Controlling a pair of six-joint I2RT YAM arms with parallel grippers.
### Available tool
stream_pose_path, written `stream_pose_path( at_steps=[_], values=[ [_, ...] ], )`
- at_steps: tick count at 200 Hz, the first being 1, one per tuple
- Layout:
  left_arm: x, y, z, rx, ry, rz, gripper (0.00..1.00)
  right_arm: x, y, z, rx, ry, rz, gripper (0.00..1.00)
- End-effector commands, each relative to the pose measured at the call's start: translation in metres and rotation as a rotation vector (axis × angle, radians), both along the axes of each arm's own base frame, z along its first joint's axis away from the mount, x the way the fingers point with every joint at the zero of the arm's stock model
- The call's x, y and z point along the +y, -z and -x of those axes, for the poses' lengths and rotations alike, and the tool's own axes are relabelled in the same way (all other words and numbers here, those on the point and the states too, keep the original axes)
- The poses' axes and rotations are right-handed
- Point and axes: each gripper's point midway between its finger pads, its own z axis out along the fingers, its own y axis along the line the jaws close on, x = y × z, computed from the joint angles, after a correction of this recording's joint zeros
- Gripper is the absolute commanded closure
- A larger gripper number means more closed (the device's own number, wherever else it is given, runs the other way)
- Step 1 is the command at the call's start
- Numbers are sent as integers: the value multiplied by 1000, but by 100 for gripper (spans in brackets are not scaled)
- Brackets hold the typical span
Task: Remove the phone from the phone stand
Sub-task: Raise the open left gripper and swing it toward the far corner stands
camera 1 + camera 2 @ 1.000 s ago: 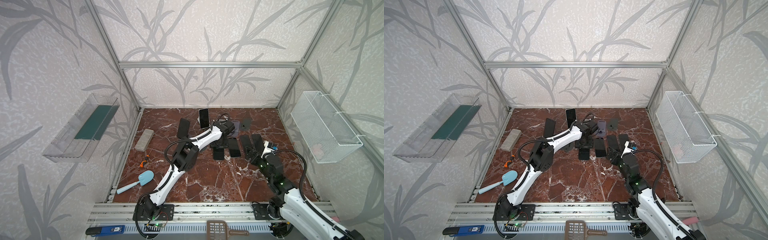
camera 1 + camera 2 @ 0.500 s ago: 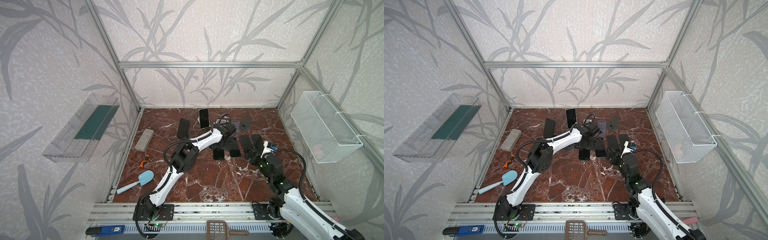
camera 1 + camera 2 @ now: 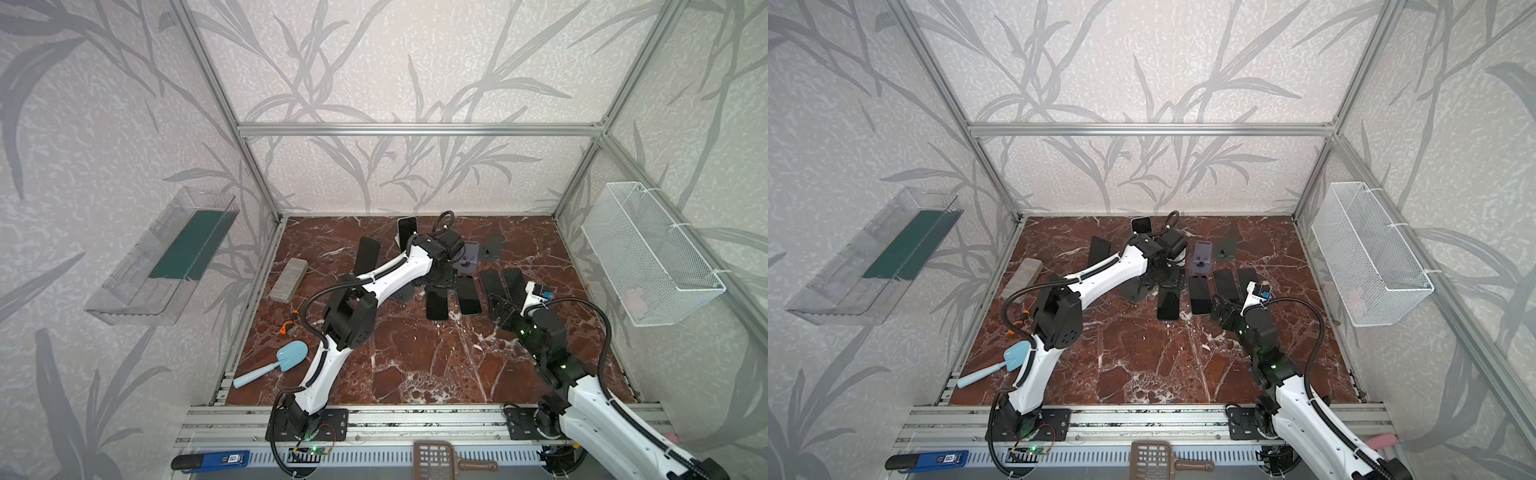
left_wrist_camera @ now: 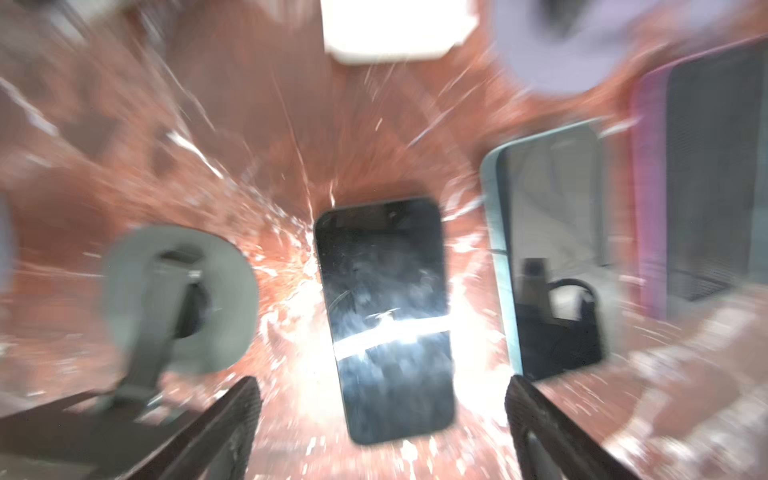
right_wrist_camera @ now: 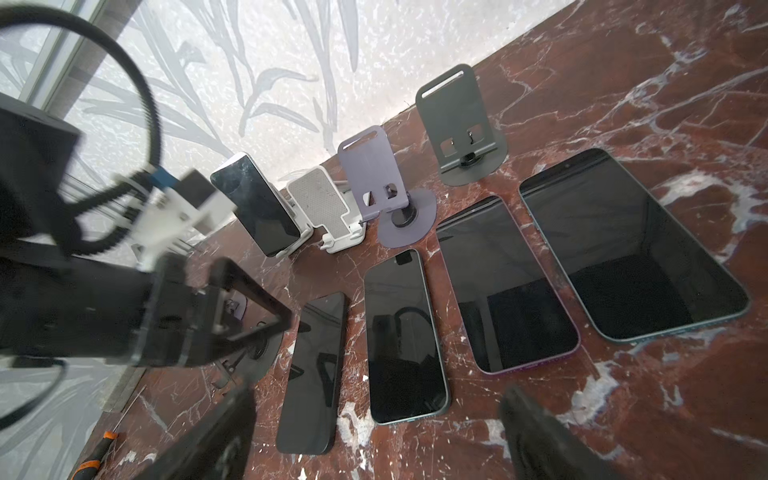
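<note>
A dark phone (image 3: 407,229) (image 5: 257,212) leans on a white phone stand at the back. Another phone (image 3: 366,256) stands tilted to its left. My left gripper (image 3: 440,283) (image 4: 382,388) is open, hanging over a black phone (image 4: 382,316) (image 3: 437,304) that lies flat on the marble, clear of both fingers. Beside that phone is an empty grey stand (image 4: 178,295). The left wrist view is blurred by motion. My right gripper (image 3: 500,309) (image 5: 378,409) is open and empty, low over the table near the flat phones.
Three more phones (image 5: 403,336) (image 5: 503,282) (image 5: 631,245) lie flat in a row. Empty stands: white (image 5: 328,208), lilac (image 5: 374,183), dark grey (image 5: 457,124). A grey block (image 3: 289,279), blue scoop (image 3: 291,356) and orange-handled tool (image 3: 286,326) lie left. A wire basket (image 3: 648,257) hangs on the right wall.
My left gripper's jaws have widened and it has risen, with almost no sideways shift. The right arm has not moved.
</note>
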Motion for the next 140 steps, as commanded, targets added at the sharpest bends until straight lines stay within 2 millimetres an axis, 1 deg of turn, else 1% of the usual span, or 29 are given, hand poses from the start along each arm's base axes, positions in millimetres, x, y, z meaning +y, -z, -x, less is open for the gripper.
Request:
stream_pose_path(
  at_steps=[1, 7, 11, 16, 17, 27, 28, 31, 32, 36, 37, 41, 42, 43, 45, 47, 48, 50, 51, 53, 60, 63, 64, 79, 90, 104, 120, 134, 140],
  values=[
    [6, -69, 1, -163, 72, 54, 10, 5, -17, -5, -40, -18, -3, 9],
    [11, -79, 0, -210, 77, 58, 10, 6, -16, -5, -39, -22, -5, 9],
    [16, -82, 1, -238, 81, 54, 10, 7, -16, -5, -37, -25, -5, 9],
    [21, -91, 1, -288, 90, 61, 10, 7, -15, -6, -35, -29, -5, 9],
    [22, -88, 2, -290, 92, 54, 10, 8, -14, -6, -34, -30, -5, 9],
    [38, -97, 2, -393, 86, 50, 10, 9, -13, -7, -29, -34, -5, 9],
    [39, -95, 2, -398, 86, 47, 10, 9, -13, -7, -29, -35, -5, 9],
    [41, -102, 3, -435, 84, 64, 9, 9, -12, -7, -27, -36, -5, 9],
    [44, -98, 3, -440, 81, 53, 9, 9, -12, -7, -26, -36, -5, 9],
    [50, -98, 5, -481, 78, 57, 8, 10, -11, -7, -23, -38, -4, 9],
    [50, -103, 4, -502, 75, 64, 7, 10, -10, -8, -22, -39, -3, 9],
    [56, -98, 6, -535, 76, 64, 4, 11, -9, -8, -20, -42, -4, 9],
    [57, -102, 6, -549, 74, 71, 3, 11, -9, -8, -19, -43, -3, 9],
    [60, -97, 8, -547, 75, 63, 2, 12, -9, -8, -19, -43, -3, 9],
    [61, -101, 7, -577, 70, 74, 1, 12, -9, -8, -18, -44, -3, 9],
    [65, -95, 9, -587, 72, 68, 1, 13, -8, -8, -16, -47, -2, 9],
    [65, -97, 9, -599, 71, 74, 1, 13, -8, -9, -16, -47, -2, 9],
    [68, -92, 11, -607, 72, 71, 1, 13, -8, -9, -17, -48, -3, 9],
    [69, -94, 10, -621, 70, 76, 1, 14, -8, -9, -16, -49, -3, 9],
    [72, -89, 12, -631, 69, 68, 1, 14, -7, -9, -14, -49, -2, 9],
    [81, -78, 16, -672, 70, 65, 1, 15, -6, -10, -20, -61, 35, 9],
    [83, -75, 17, -697, 70, 69, 1, 16, -6, -10, -21, -63, 41, 9],
    [83, -82, 16, -716, 66, 79, 1, 16, -6, -10, -21, -63, 43, 9],
    [98, -65, 19, -793, 64, 41, 1, 19, -3, -11, -19, -66, 66, 9],
    [102, -55, 20, -811, 95, 16, 1, 20, 0, -12, -16, -69, 82, 9],
    [105, -39, 16, -781, 123, -24, 1, 20, 4, -13, -3, -67, 89, 9],
    [105, -18, 12, -704, 173, -59, 1, 22, 8, -15, 9, -72, 92, 9],
    [116, -4, 1, -633, 115, -85, 1, 23, 10, -16, 18, -75, 95, 9],
    [118, 3, -2, -601, 116, -90, 1, 23, 10, -16, 17, -76, 94, 9]
  ],
)
